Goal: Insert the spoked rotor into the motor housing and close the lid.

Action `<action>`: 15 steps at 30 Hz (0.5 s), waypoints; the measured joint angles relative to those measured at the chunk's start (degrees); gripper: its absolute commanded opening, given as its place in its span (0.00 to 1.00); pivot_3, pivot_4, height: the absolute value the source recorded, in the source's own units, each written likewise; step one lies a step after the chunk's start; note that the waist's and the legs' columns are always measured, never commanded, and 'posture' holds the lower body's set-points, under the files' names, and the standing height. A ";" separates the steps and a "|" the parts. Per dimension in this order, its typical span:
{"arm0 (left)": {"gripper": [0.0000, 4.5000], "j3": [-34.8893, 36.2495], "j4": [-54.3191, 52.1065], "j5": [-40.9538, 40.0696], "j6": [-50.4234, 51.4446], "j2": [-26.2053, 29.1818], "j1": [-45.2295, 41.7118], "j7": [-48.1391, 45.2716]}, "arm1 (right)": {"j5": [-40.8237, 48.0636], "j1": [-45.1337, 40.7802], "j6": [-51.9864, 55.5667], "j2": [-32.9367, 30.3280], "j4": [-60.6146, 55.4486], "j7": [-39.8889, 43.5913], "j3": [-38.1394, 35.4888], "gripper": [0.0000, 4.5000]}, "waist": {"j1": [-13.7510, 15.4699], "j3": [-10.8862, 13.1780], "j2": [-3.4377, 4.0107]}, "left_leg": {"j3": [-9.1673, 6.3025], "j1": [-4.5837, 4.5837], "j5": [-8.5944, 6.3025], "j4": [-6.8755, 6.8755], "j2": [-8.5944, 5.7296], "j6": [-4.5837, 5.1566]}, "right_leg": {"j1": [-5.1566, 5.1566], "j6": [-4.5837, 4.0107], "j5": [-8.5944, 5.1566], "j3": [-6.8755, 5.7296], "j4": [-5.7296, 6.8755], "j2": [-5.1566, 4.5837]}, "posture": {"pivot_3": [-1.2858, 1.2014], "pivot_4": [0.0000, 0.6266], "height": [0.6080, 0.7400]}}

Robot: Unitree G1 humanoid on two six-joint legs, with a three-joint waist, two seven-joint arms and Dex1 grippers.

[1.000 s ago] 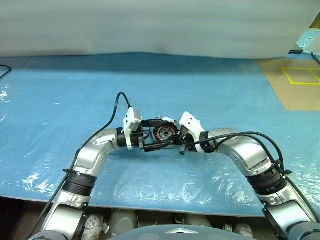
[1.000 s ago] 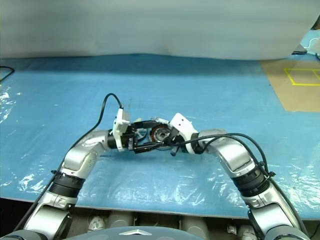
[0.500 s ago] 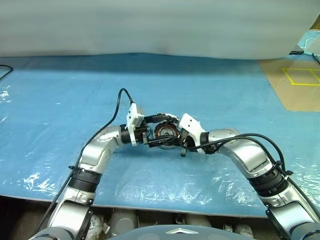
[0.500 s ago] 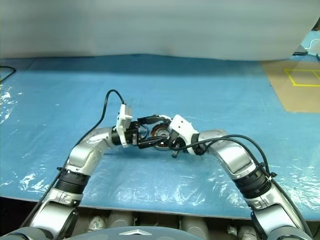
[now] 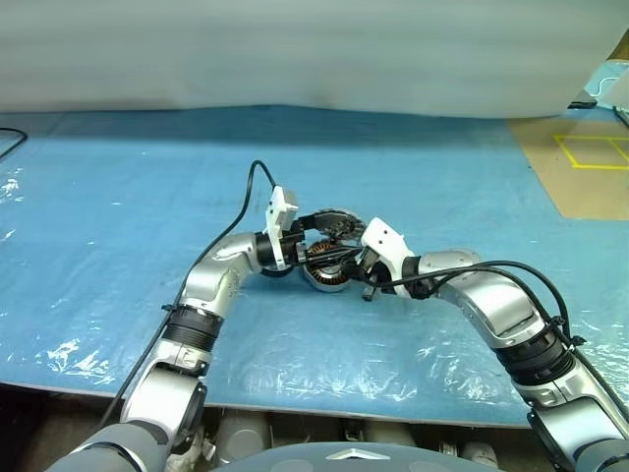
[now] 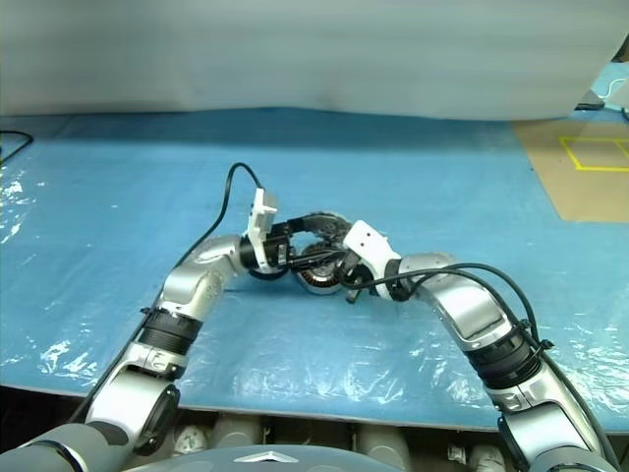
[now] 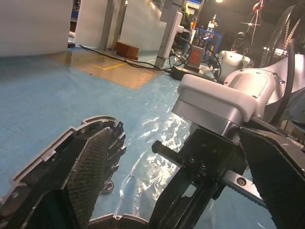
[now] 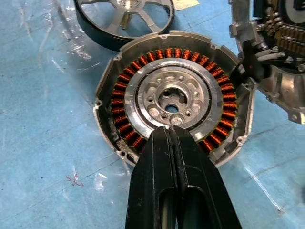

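Blue plastic sheeting (image 5: 118, 197) covers your whole work surface, white wall behind. Motor housing (image 8: 172, 95) lies flat mid-sheet, copper windings up and uncovered. Spoked rotor (image 8: 125, 16) sits just beside it on the sheet. Right gripper (image 8: 172, 136) is pinched shut, empty — tips over the housing's centre hub. Left gripper (image 7: 157, 162) is spread wide, right by the housing.

One motor housing (image 8: 171, 98), one spoked rotor (image 8: 125, 19), two grippers.
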 measured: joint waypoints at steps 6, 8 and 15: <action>1.00 2.46 4.72 0.29 -0.05 0.71 -2.26 1.35 | -1.22 0.75 0.42 0.37 -1.18 -0.68 -0.42 0.00 | -0.06 0.00 0.00 | -0.01 -0.10 0.00 -0.12 0.00 -0.01 | -0.10 -0.09 0.05 -0.05 -0.13 0.10 | 0.52 0.24 1.00; 1.00 3.84 5.18 -0.34 1.07 1.35 -2.93 1.20 | -1.27 0.77 0.42 0.41 -1.61 -0.64 -0.35 0.00 | -0.08 0.00 0.00 | -0.01 -0.18 0.01 -0.24 0.00 -0.01 | -0.18 -0.10 0.06 -0.06 -0.22 0.10 | 0.52 0.24 1.00; 1.00 5.97 4.53 -4.15 7.67 2.79 -3.01 -1.14 | -1.40 0.99 0.42 0.67 -2.01 -0.70 -0.32 0.00 | -0.23 0.00 0.00 | 0.00 -0.19 0.01 -0.45 -0.02 -0.02 | -0.15 -0.11 0.07 -0.10 -0.47 0.11 | 0.52 0.24 1.00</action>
